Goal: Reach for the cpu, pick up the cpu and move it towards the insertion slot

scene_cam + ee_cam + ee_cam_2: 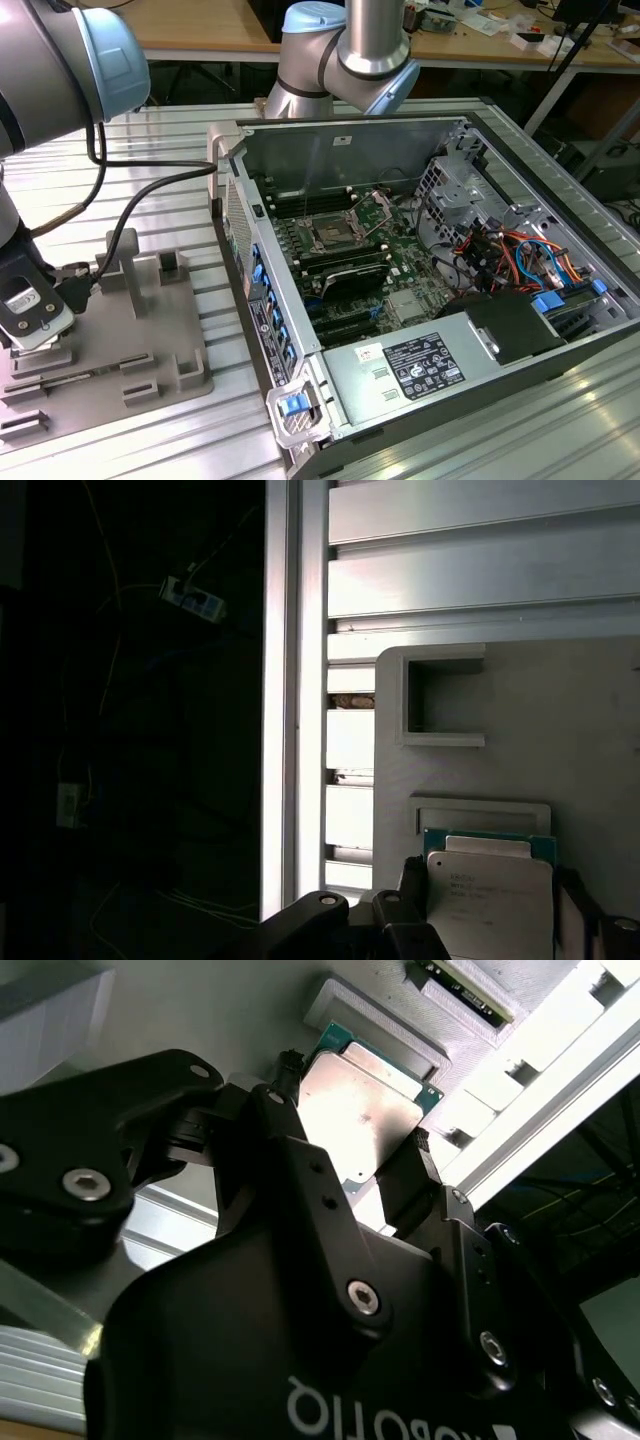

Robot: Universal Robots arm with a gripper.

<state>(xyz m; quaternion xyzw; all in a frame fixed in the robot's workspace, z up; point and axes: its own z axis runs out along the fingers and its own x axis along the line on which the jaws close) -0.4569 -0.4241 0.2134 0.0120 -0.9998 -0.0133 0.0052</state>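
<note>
One silvery square cpu (360, 1112) (green-rimmed).

Lab: opened computer case (340, 150), cluttered workbenches (200, 25)

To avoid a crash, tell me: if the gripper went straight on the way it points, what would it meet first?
Most likely the grey holder, directly beneath the cpu held between the fingers in the second wrist view. How much gap remains, I cannot tell.
</note>
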